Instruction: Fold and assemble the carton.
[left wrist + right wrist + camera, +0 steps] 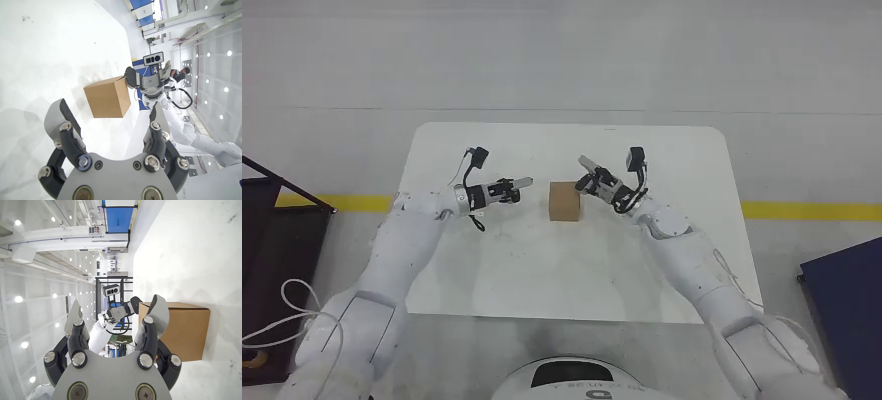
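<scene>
Carton (564,201): stands as a closed brown cube on the white table (662,270), at the centre of the top view and slightly above the frame's middle. The visible faces are squared up. A seam runs along the top, and the left wrist view shows a slight gap at the top corner nearest the right gripper.

Left gripper (530,182): sits left of the carton in the top view, near it but apart. The jaws stand wide apart, pointed at the carton's side face, with nothing between them.

Right gripper (584,174): sits right of the carton in the top view, at its upper right corner. The jaws are spread and hold nothing. One finger (157,311) lies across the carton's top edge, and in the left wrist view its pad (130,77) appears to touch that corner.

Assessment: the body looks erected and the top flaps folded down, so the task is judged near its end. The step in hand appears to be seating the last top flap. The next move calls for downward pressure along the seam, with the left gripper brought against the opposite face as a brace, since a light box may slide or tip. Whether the underside is closed cannot be told.
</scene>
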Controlling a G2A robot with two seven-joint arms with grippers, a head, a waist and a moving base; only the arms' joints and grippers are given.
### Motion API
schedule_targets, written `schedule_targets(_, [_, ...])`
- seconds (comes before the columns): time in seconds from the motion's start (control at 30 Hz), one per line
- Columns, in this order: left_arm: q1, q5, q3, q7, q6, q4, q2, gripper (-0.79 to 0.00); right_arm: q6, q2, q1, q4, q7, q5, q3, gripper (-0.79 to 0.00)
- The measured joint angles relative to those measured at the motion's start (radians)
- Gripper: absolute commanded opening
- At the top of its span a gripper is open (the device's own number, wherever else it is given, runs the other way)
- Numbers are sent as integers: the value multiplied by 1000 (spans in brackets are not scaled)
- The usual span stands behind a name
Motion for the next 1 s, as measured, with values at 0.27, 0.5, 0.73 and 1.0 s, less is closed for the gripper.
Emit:
schedule_targets(0.27, [45, 7, -43, 17, 9, -77, 28, 0, 48, 51, -184, -321, -37, -128, 91, -80])
schedule_targets(0.5, [112, -5, -163, 51, -37, -149, 82, 0, 253, 58, -215, -512, -110, -344, 48, -62])
schedule_targets(0.73, [110, -5, -159, 51, -36, -147, 81, 0, 349, 42, -150, -451, -125, -382, -18, -46])
schedule_targets(1.0, [110, -5, -159, 51, -36, -147, 81, 0, 347, 28, -116, -389, -141, -386, -55, -15])
